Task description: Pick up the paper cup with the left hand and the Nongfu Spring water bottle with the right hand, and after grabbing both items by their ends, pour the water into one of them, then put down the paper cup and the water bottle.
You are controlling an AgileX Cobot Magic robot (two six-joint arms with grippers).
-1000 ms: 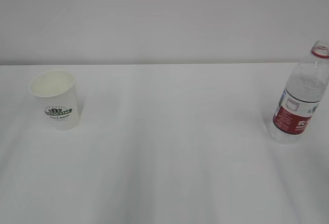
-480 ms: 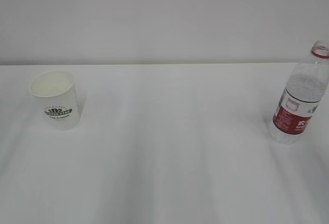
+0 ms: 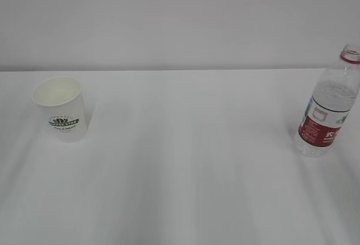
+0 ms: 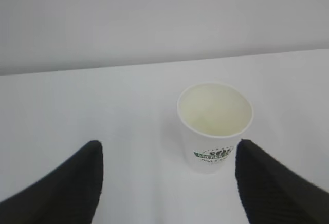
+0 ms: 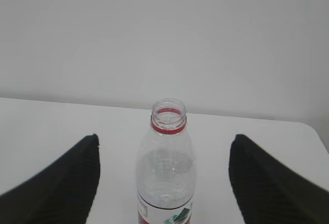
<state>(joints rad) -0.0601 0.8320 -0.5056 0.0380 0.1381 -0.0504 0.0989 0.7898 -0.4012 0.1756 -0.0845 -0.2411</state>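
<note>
Fingers (image 4: 61, 183) on my left hand (image 4: 167, 183) are spread wide, holding nothing — the paper cup (image 4: 215, 126) stands upright on the white desk (image 3: 185, 160) just ahead. My right hand (image 5: 164, 183) is spread too — the Nongfu Spring water bottle (image 5: 166, 172) stands untouched ahead of its fingers.

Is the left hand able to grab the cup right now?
Probably yes. In the left wrist view the left hand's fingers stand wide open with the paper cup upright just ahead, a bit toward the right finger, and only bare table between them. Nothing blocks the way.
</note>
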